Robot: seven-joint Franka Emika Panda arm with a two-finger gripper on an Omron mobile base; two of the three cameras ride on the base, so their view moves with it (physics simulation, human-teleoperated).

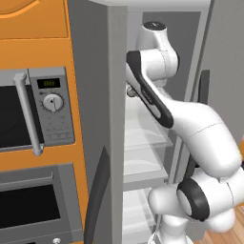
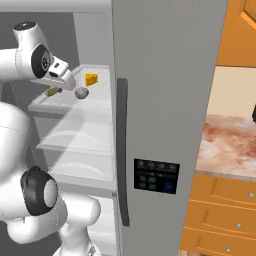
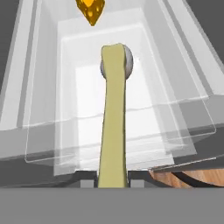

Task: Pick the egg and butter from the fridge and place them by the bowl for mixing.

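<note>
One pincer [image 2: 75, 91] sits near one egg [image 2: 81, 93] on the fridge [image 2: 165, 100] shelf, one butter [image 2: 91, 79] stick in front.

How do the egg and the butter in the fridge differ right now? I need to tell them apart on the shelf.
The egg is a round, pale grey ball; the butter is a long pale-yellow stick. The egg sits at the gripper, whose jaws are not holding it; the butter lies free, untouched. The butter is nearer the shelf's front, the egg farther back. Both are small, the butter longer, on the fridge's top glass shelf.
</note>
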